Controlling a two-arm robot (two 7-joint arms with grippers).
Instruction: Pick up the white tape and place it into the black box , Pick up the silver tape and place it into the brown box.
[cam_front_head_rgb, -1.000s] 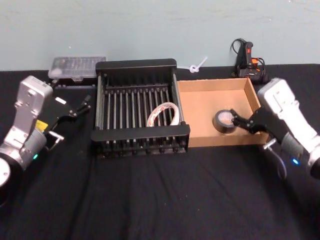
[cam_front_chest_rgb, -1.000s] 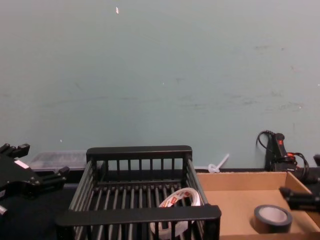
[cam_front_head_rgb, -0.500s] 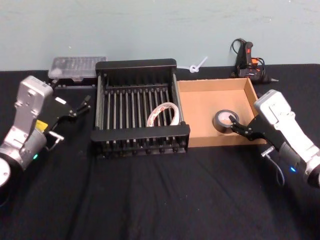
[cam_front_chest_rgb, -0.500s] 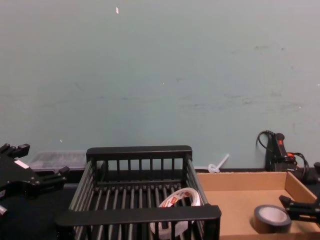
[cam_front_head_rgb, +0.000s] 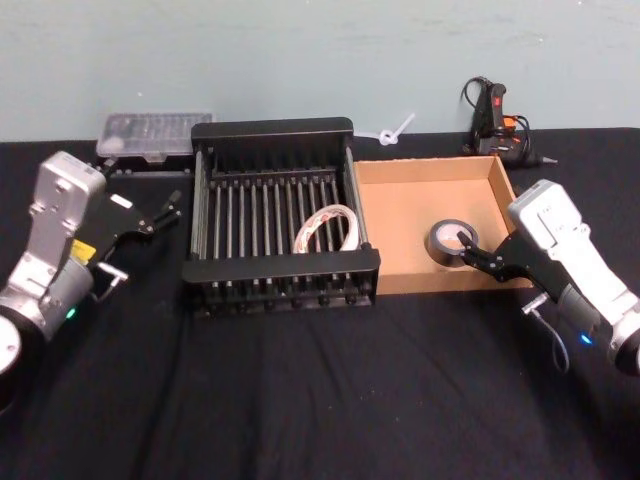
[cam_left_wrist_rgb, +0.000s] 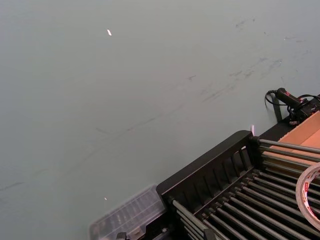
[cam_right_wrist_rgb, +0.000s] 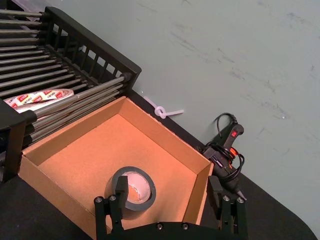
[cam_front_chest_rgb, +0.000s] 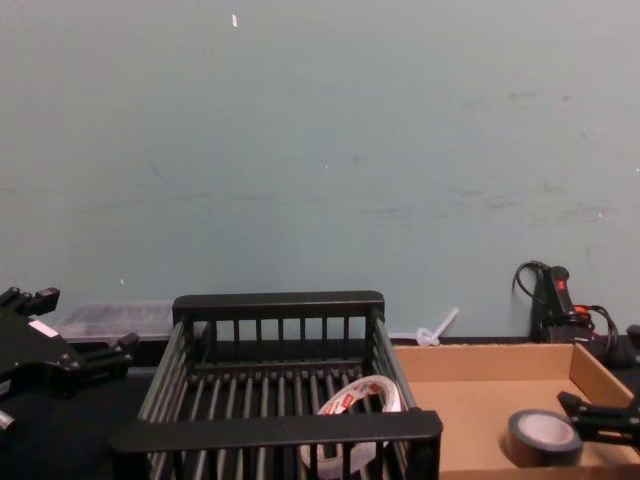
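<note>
Right gripper (cam_right_wrist_rgb: 167, 200): jaws spread wide, holding nothing; fingers (cam_right_wrist_rgb: 120, 196) straddle the right wall of the brown box (cam_front_head_rgb: 410, 205), one tip just beside the silver tape (cam_front_head_rgb: 452, 243). The arm enters from the right over the black table (cam_front_head_rgb: 320, 390).

Left gripper (cam_front_head_rgb: 150, 218): jaws parted, empty, parked left of the black box (cam_front_head_rgb: 280, 215), apart from it.

Silver tape: lies flat on the floor of the brown box, near the middle of its front side; dark outer band, grey face, open centre. No readable writing.

White tape (cam_front_head_rgb: 324, 226): inside the black box, at its right side, tilted on the bars; red printed marks on its band, lettering too small to read.

Black box: slatted crate, holds the white tape only; its right wall touches the left wall of the brown box.

Brown box: shallow cardboard tray, bare floor across the back and left.

Behind: clear plastic case (cam_front_head_rgb: 155, 135) at back left of the crate; white cable tie (cam_front_head_rgb: 392, 131) by the wall; black glue gun (cam_front_head_rgb: 493, 118) with orange trigger and cord at back right. The table's front half lies bare.
</note>
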